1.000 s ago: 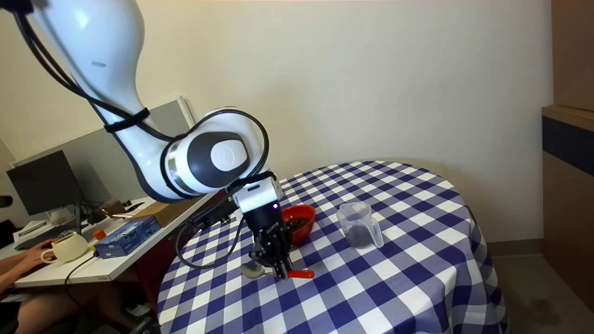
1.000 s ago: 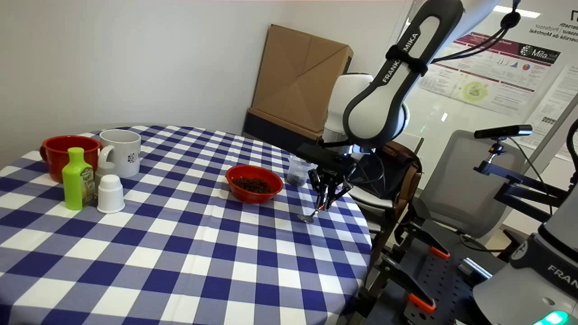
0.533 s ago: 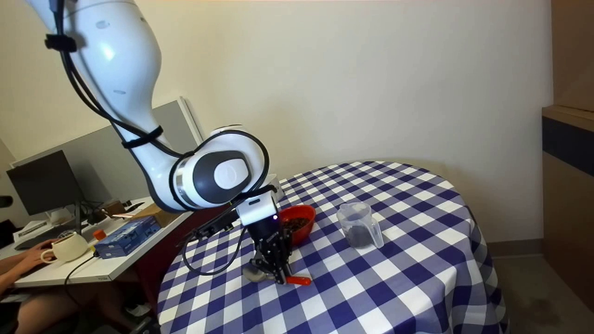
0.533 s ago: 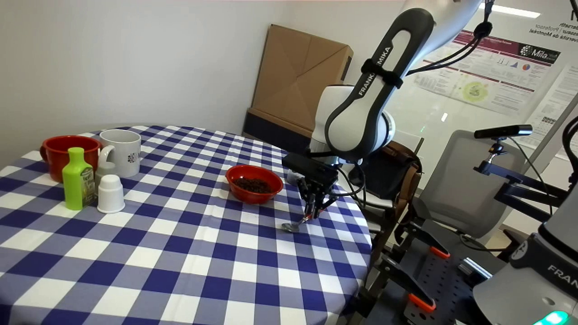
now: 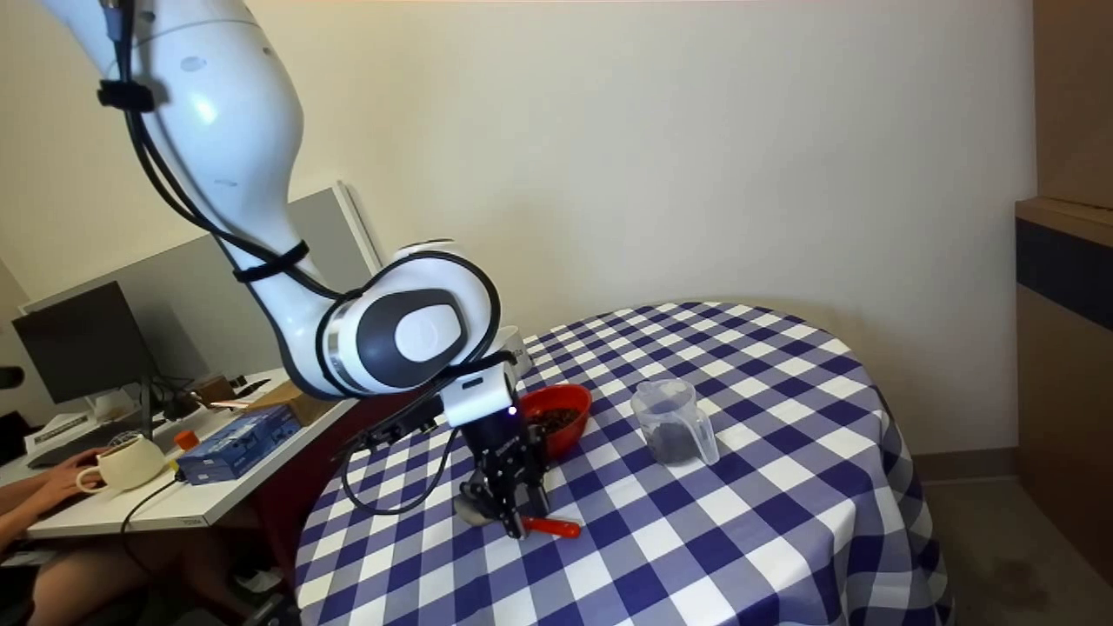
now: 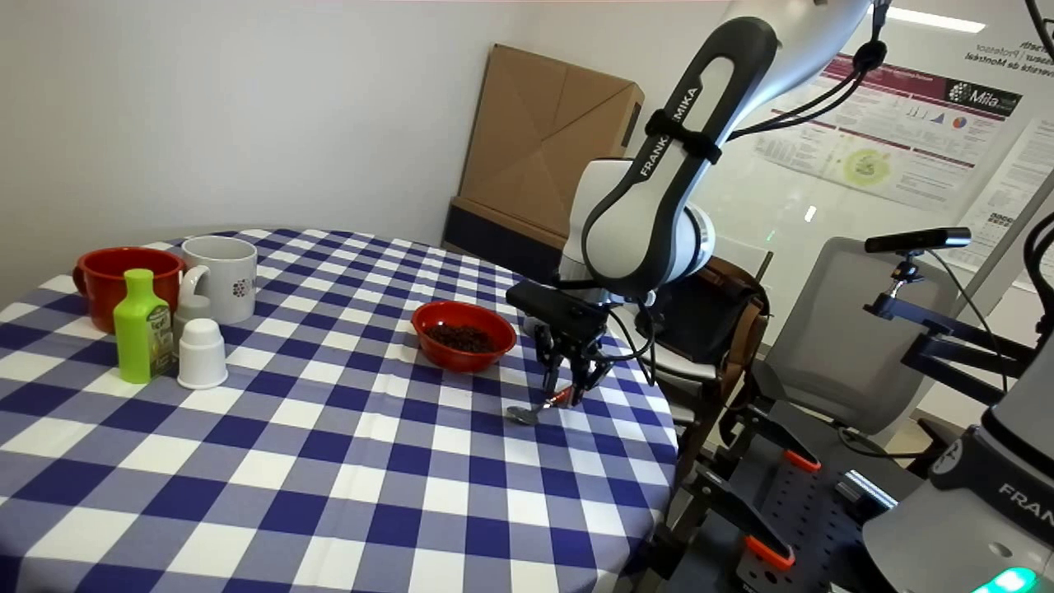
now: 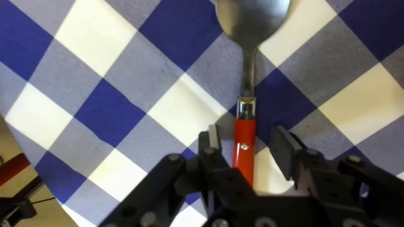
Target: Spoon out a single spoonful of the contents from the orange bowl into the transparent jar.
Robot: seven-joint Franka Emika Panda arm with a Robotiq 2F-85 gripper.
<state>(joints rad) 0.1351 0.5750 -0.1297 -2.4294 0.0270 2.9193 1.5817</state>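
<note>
The spoon, with a red-orange handle (image 7: pixel 244 135) and grey metal end, appears to lie on the checkered cloth. It also shows in both exterior views (image 5: pixel 556 528) (image 6: pixel 522 415). My gripper (image 7: pixel 246 142) is open low over the cloth, one finger on each side of the handle, with a gap on both sides. The gripper also shows in both exterior views (image 5: pixel 529 522) (image 6: pixel 562 397). The orange bowl (image 6: pixel 457 360) holds dark bits; my gripper partly covers the bowl in an exterior view (image 5: pixel 576 432). The transparent jar (image 5: pixel 663 404) stands beyond the bowl, upright, with a handle.
A red mug (image 6: pixel 123 288), a white mug (image 6: pixel 226 280), a green bottle (image 6: pixel 142 329) and a white cup (image 6: pixel 202 356) stand at the table's far end. The table's edge (image 6: pixel 659 469) is near the gripper. A desk with a blue box (image 5: pixel 239 443) stands beside the table.
My gripper, earlier shut on the spoon above the cloth, has come down and shifted slightly towards the desk side. Its fingers have opened and let go of the spoon.
</note>
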